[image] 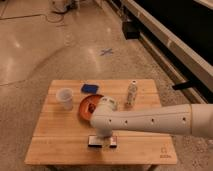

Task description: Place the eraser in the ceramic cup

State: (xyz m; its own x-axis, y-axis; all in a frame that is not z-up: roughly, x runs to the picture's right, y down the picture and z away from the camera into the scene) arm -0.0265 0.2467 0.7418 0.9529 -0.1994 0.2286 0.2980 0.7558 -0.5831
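The eraser [94, 142] lies flat near the front edge of the wooden table [55, 142], a black-sided block with a white top. My gripper [103, 136] hangs from the white arm that reaches in from the right. It is right over the middle of the eraser and hides that part, so only the eraser's two ends show. The ceramic cup [65, 98] stands upright at the back left of the table, well apart from the gripper.
An orange plate [86, 106] with food on it sits just behind the gripper, partly hidden by the arm. A blue rectangular pad [90, 88] lies behind the plate. A clear plastic bottle [131, 93] stands at the back right. The floor drops away beyond the table edges.
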